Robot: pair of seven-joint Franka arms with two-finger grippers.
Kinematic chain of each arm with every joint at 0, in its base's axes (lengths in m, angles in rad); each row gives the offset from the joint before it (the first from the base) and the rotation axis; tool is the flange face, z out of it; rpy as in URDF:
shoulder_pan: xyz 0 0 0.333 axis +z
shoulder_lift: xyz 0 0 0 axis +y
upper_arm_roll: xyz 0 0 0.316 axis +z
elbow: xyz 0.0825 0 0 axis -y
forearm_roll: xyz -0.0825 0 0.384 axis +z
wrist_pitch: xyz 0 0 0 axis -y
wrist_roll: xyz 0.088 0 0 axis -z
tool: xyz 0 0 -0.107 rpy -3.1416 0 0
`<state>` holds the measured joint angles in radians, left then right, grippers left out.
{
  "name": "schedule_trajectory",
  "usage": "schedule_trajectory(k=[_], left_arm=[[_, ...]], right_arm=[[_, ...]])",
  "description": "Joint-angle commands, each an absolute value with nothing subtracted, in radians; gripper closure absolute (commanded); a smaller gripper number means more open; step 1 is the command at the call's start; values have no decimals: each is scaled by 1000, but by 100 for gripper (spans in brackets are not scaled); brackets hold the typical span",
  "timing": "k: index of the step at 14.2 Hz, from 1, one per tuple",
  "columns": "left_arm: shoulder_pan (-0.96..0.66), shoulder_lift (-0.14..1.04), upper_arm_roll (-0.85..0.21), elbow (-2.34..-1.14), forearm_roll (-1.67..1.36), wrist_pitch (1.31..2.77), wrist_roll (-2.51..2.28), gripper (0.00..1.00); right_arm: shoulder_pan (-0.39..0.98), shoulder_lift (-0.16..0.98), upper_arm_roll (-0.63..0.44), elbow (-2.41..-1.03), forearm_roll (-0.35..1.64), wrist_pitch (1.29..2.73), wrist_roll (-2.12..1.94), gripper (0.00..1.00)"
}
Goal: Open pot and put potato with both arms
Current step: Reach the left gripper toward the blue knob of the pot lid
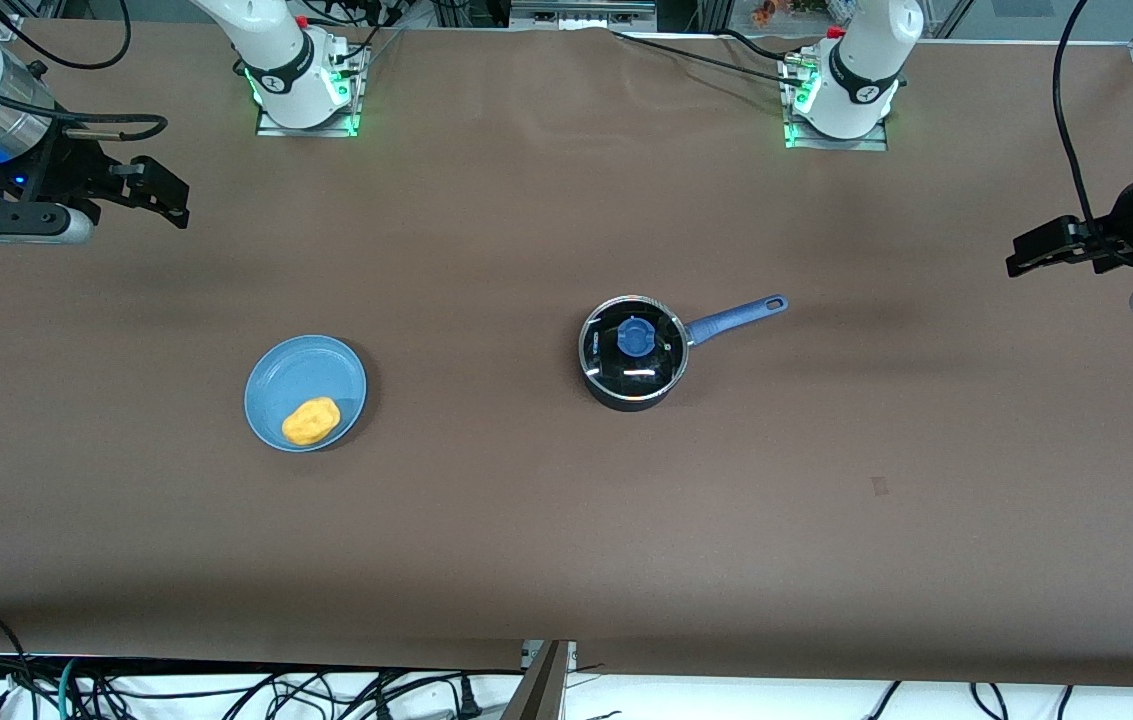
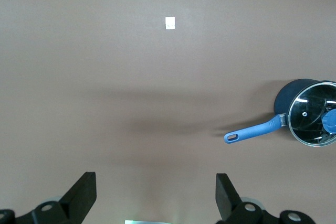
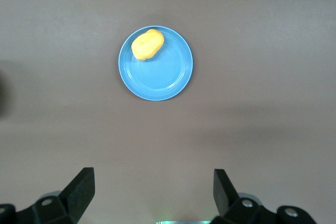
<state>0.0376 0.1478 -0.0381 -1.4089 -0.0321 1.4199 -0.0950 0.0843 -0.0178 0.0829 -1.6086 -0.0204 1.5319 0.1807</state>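
A black pot sits mid-table with its glass lid on and its blue handle angled toward the left arm's end, while the potato lies on a blue plate toward the right arm's end. Both arms wait at the table's ends: the left gripper and right gripper hang spread wide and empty over bare brown tabletop. A small pale square on the cloth is too small to identify.

A light-blue plate lies toward the right arm's end of the brown table.
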Motion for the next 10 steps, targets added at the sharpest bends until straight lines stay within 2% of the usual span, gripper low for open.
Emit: schedule_trajectory(k=[1, 7, 10], left_arm=[[38, 120, -40, -1436, -17, 1427, -75, 0], [2, 121, -54, -1480, -40, 1433, -84, 0], [-49, 135, -55, -1489, -77, 1482, -142, 0]], right_arm=[[84, -12, 77, -1585, -5, 1522, 176, 0], [77, -12, 54, -1586, -5, 1517, 164, 0], [80, -11, 61, -1585, -3, 1523, 167, 0]])
